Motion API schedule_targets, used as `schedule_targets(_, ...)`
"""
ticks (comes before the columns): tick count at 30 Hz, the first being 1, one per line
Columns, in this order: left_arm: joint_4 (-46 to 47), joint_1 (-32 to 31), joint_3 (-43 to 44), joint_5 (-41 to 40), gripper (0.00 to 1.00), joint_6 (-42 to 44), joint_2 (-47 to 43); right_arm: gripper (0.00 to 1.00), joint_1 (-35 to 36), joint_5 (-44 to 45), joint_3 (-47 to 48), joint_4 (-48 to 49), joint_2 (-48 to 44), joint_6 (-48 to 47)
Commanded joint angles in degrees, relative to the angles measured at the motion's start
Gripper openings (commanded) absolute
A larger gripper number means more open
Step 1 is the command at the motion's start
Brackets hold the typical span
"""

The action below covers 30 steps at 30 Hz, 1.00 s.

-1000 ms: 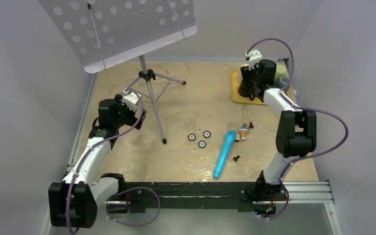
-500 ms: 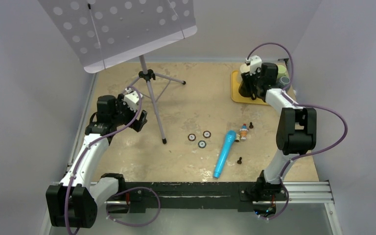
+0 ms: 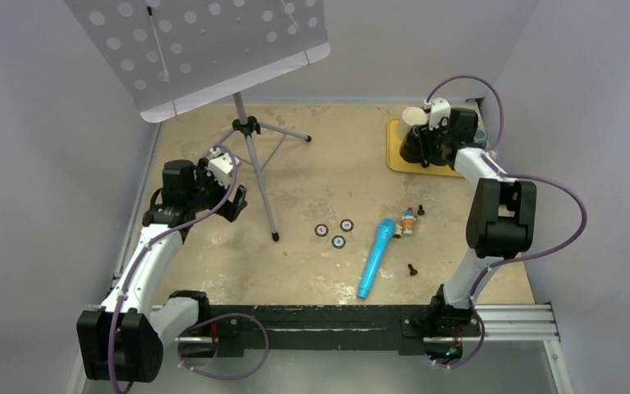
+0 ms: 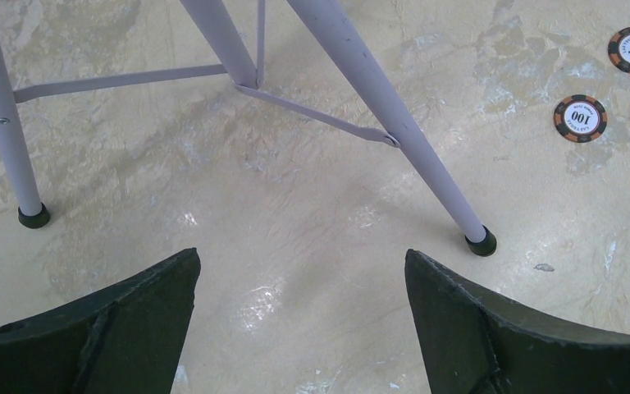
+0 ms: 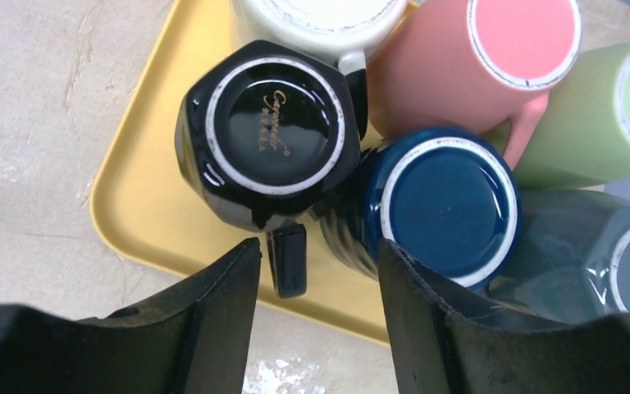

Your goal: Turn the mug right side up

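Several mugs stand upside down on a yellow tray (image 5: 143, 222) at the far right of the table (image 3: 394, 152). In the right wrist view a black mug (image 5: 267, 131) has its handle (image 5: 289, 258) pointing toward me; a dark blue mug (image 5: 447, 201), a pink mug (image 5: 492, 57), a light green mug (image 5: 599, 131), a white mug (image 5: 320, 20) and a teal mug (image 5: 599, 263) crowd beside it. My right gripper (image 5: 316, 271) is open above the tray's near edge, the black handle between its fingers. My left gripper (image 4: 299, 283) is open and empty over bare table.
A music stand (image 3: 250, 131) with tripod legs (image 4: 394, 123) stands at the left centre, close to my left gripper. Three poker chips (image 3: 334, 232), a blue microphone (image 3: 376, 256), a small figure (image 3: 408, 220) and small black screws (image 3: 413, 268) lie mid-table.
My right gripper has shifted right and slightly down over the tray, uncovering the white mug. A black screw near the microphone has moved right. The left arm moved slightly left earlier, then held.
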Motion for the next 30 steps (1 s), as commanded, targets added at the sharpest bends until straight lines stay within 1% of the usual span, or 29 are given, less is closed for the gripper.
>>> schedule_targets(1,0.22,0.23,2.34,1.63,0.98,1.50,-0.47,0.56,-0.63,-2.93,4.77,-6.12,2.82,-0.17)
schedule_targets(4,0.67,0.22,2.34,1.43,0.98,1.42,-0.36,0.56,-0.63,-4.50,5.67,-7.12,4.72,0.21)
schedule_targets(6,0.74,0.24,2.34,1.46,0.98,1.43,-0.35,0.55,-0.61,-4.70,7.93,-9.63,6.66,-0.05)
schedule_targets(9,0.73,0.19,2.34,1.37,0.97,1.49,-0.43,0.52,-0.63,-4.23,10.20,-11.78,8.87,-0.52)
schedule_targets(12,0.65,0.24,2.31,0.98,0.97,1.56,-0.60,0.47,-0.62,-4.73,10.36,-13.77,9.45,-1.12)
schedule_targets(16,0.95,0.25,2.26,0.52,0.97,1.62,-0.58,0.49,-0.52,-2.81,8.44,-10.26,7.20,0.23)
schedule_targets(19,1.07,0.23,2.21,0.50,0.97,1.51,-0.62,0.47,-0.48,-3.33,10.13,-11.69,8.50,0.08)
schedule_targets(20,1.07,0.25,2.17,0.45,0.97,1.51,-0.74,0.45,-0.51,-3.57,10.75,-12.43,9.21,-0.22)
schedule_targets(22,0.80,0.24,2.32,0.42,0.97,1.57,-0.96,0.34,-0.50,-3.72,11.56,-13.60,10.31,-0.74)
schedule_targets(25,-0.47,0.24,2.79,0.45,0.97,2.29,-1.25,0.11,-0.46,-4.03,11.31,-13.57,10.03,-0.97)
schedule_targets(26,-1.36,0.24,3.05,0.60,0.97,2.64,-1.36,0.01,-0.48,-4.09,10.78,-12.94,9.29,-0.83)
schedule_targets(28,-4.16,0.24,4.12,1.27,0.97,3.35,-1.78,0.00,-0.46,-4.46,9.45,-11.63,6.83,0.09)
schedule_targets(30,-9.30,0.25,6.14,1.86,0.96,4.06,-2.14,0.00,-0.45,-5.54,8.40,-10.83,3.52,1.77)
